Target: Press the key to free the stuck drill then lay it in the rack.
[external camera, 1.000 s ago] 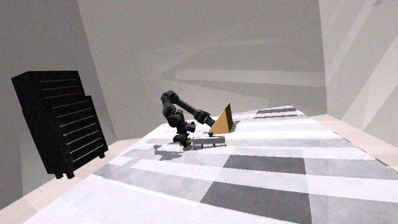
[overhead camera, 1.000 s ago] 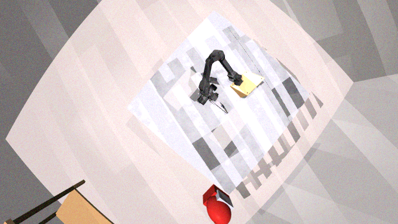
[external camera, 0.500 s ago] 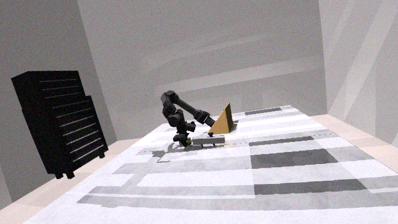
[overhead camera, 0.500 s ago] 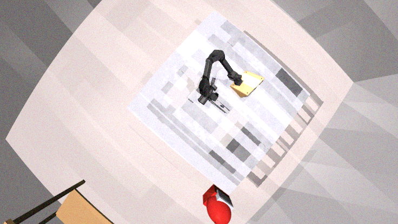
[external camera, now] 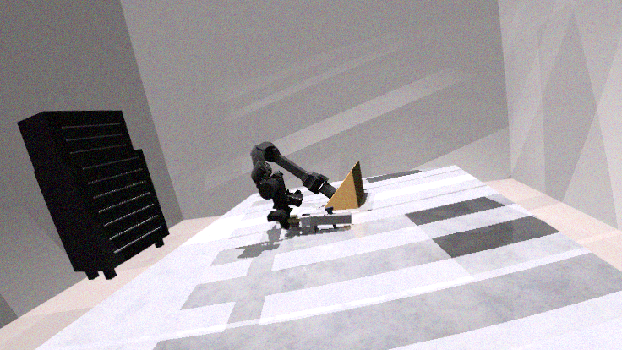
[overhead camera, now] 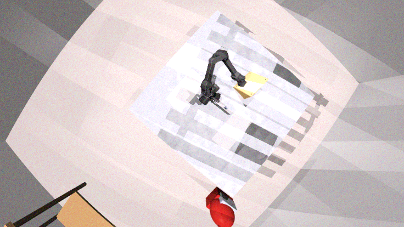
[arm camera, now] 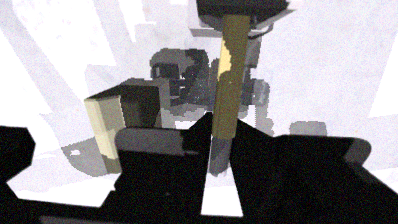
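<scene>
The drill (external camera: 293, 220) (arm camera: 229, 95) shows in the wrist view as a yellow-brown bar with a grey rounded end. Its far end meets the dark head (arm camera: 242, 9) at the top, part of the grey holder (external camera: 332, 219), which stands low over the table. My gripper (arm camera: 217, 117) is shut on the drill, one finger on each side; the grey end shows below the fingertips. A small dark piece (external camera: 330, 210) sits on top of the holder; whether it is the key I cannot tell. A cream-edged block (arm camera: 104, 127) with a dark opening, possibly the rack, lies left of the drill.
A yellow wedge (overhead camera: 255, 81) (external camera: 346, 196) stands beside the arm's base. All this is on the pale table (overhead camera: 169, 84) (external camera: 347, 278), striped with shadows. A black drawer cabinet (external camera: 100, 187) stands beyond the table. A red object (overhead camera: 222, 211) is at a table corner.
</scene>
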`<state>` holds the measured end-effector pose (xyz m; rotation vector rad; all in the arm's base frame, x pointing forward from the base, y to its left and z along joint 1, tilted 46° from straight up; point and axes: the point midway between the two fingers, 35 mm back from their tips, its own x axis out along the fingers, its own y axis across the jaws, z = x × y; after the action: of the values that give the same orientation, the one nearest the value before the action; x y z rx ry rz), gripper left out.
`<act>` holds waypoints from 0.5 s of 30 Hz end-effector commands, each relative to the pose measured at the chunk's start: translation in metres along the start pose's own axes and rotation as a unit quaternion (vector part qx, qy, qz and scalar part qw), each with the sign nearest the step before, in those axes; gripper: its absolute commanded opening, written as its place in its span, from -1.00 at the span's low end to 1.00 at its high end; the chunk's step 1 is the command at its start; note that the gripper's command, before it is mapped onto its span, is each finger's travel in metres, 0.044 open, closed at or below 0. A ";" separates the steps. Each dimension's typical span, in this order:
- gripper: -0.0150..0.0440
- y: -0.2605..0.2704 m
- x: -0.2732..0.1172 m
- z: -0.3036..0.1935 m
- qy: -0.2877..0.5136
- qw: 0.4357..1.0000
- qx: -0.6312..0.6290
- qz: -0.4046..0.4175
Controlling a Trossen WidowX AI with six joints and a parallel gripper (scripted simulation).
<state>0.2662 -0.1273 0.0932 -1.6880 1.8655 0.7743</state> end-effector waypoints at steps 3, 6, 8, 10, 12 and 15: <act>-0.49 -0.001 -0.002 -0.010 0.001 1.000 -0.001 -0.002; -0.49 -0.001 -0.003 -0.015 0.001 1.000 -0.001 -0.002; -0.49 -0.001 -0.004 -0.018 0.002 1.000 -0.001 -0.002; -0.49 -0.001 -0.004 -0.021 0.002 1.000 -0.001 -0.002; -0.49 -0.001 -0.004 -0.022 0.002 1.000 -0.001 -0.002; -0.49 -0.001 -0.005 -0.027 0.002 1.000 -0.001 -0.002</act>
<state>0.2672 -0.1401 0.1101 -1.6888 1.8654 0.7725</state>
